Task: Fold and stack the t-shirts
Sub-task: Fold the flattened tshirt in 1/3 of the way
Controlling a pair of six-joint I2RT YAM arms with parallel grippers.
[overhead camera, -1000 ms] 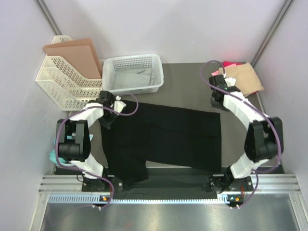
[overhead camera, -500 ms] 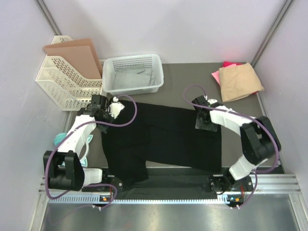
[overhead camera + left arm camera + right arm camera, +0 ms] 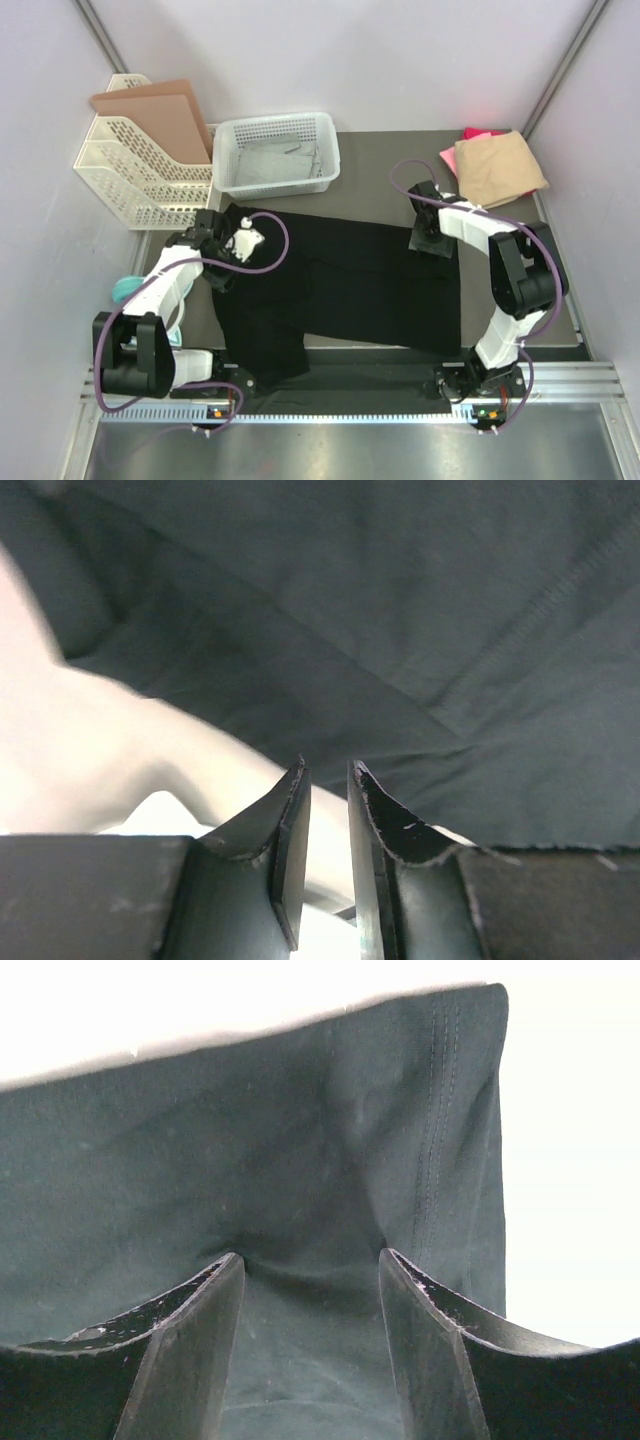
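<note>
- Cloth of the large black t-shirt (image 3: pixel 350 290) lies spread flat across the middle of the dark grey table (image 3: pixel 385 150), with one lobe reaching the near edge by the left arm's base.
- The left gripper (image 3: pixel 226 258) sits at the shirt's far corner on its own side. In the wrist view (image 3: pixel 327 772) its fingers (image 3: pixel 290 860) stand close together with a thin bright slit between them. No cloth shows in the slit, and the tips reach only the shirt's edge.
- The right gripper (image 3: pixel 430 240) is down on the opposite far corner. Its fingers (image 3: pixel 190 1340) stand well apart, both to one side of the stitched hem, with dark cloth bunched between them (image 3: pixel 310 1260).
- A folded tan t-shirt (image 3: pixel 500 168) rests at the far right corner, on top of a pink t-shirt (image 3: pixel 478 133) that peeks out beneath it.
- A white plastic mesh basket (image 3: pixel 290 186) stands beyond the black shirt. Left of it is a white slotted rack (image 3: pixel 130 170) holding stiff brown cardboard sheets (image 3: pixel 160 110).
</note>
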